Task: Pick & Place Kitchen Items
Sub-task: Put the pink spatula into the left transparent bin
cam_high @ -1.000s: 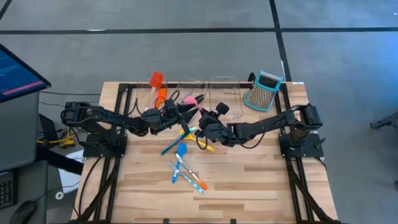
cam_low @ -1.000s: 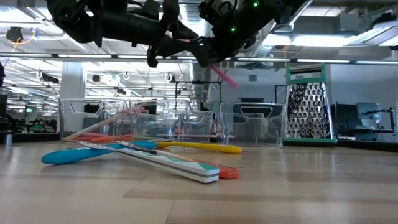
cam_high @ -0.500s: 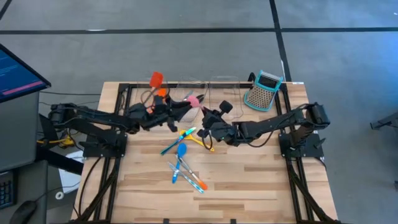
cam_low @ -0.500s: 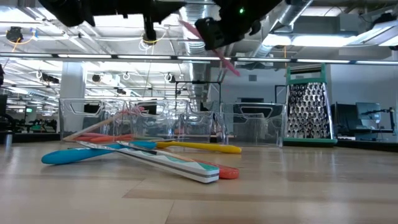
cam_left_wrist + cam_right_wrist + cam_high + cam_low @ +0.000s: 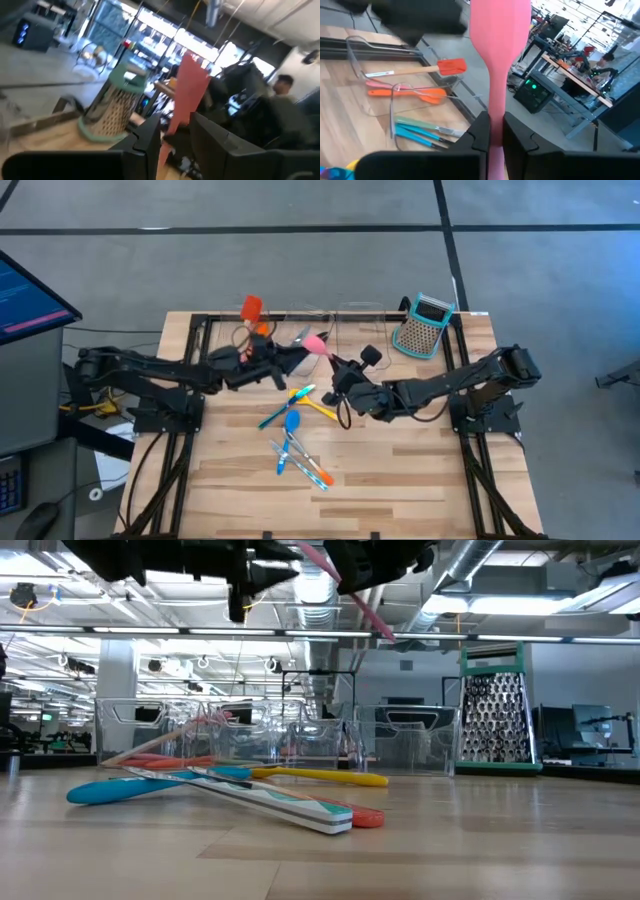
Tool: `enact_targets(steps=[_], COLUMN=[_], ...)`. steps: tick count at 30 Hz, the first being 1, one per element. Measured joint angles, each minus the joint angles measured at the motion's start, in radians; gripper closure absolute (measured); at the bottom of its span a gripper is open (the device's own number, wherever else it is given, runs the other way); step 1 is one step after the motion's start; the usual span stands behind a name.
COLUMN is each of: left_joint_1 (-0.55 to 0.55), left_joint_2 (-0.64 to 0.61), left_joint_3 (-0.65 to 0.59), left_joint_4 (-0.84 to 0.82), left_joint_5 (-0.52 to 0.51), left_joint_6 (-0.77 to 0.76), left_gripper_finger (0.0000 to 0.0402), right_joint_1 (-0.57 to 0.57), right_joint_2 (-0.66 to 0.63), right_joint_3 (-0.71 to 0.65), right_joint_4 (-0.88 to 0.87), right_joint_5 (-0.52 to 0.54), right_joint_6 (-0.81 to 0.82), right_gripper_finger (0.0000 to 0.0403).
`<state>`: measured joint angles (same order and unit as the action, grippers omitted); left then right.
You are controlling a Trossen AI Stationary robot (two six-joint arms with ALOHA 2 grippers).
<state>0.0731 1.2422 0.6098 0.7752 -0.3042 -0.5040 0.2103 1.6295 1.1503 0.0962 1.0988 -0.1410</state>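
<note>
My right gripper (image 5: 335, 365) (image 5: 492, 132), high above the table's middle, is shut on a pink utensil (image 5: 315, 342) (image 5: 355, 595). My left gripper (image 5: 292, 356) (image 5: 175, 130) is beside it on the left, part open and empty. Yellow (image 5: 320, 407), blue (image 5: 292, 422) and teal (image 5: 273, 418) utensils lie crossed flat on the table below. A white-and-orange piece (image 5: 312, 470) lies nearer the front. A red spatula (image 5: 451, 66) and an orange one (image 5: 420, 93) lie in a clear bin (image 5: 355, 47). My left gripper holds nothing between its two fingers. The fingers point about level toward the table's right. My right gripper pinches the pink utensil's narrow handle (image 5: 496, 117) between its two fingers, coming from the table's right. The broad end (image 5: 500, 15) stands out beyond the fingertips. The utensil is lifted clear and slants, its other end (image 5: 385, 633) lower.
Three clear bins (image 5: 330, 320) (image 5: 250, 735) stand along the far edge. The teal-and-grey box grater (image 5: 424, 326) (image 5: 490, 710) stands upright at the far right. The wooden table's near half (image 5: 400, 480) is partly bare. A person shows beyond the table (image 5: 285, 85).
Both grippers have risen, the right one keeping its utensil. My right gripper has carried the pink utensil up and a little toward the table's right. My left gripper has drawn back a little toward the table's left.
</note>
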Motion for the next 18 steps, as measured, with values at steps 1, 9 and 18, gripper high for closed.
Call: enact_targets(steps=[1, 9, 18], left_joint_1=[0.0, 0.0, -0.002], left_joint_2=[0.021, 0.177, 0.195], left_joint_3=[0.0, 0.0, 0.0], left_joint_4=[0.006, 0.214, 0.248], left_joint_5=[-0.006, -0.01, 0.005], left_joint_6=[-0.01, -0.027, 0.003], left_gripper_finger=[0.0304, 0.0304, 0.0304], right_joint_1=[-0.001, -0.005, -0.044], right_joint_2=[0.002, 0.011, 0.011], right_joint_3=[0.0, 0.0, 0.0], right_joint_4=[-0.002, -0.032, -0.103], right_joint_5=[0.0, 0.003, -0.025], right_joint_6=[0.0, 0.019, 0.092], right_gripper_finger=[0.0384, 0.0384, 0.0384])
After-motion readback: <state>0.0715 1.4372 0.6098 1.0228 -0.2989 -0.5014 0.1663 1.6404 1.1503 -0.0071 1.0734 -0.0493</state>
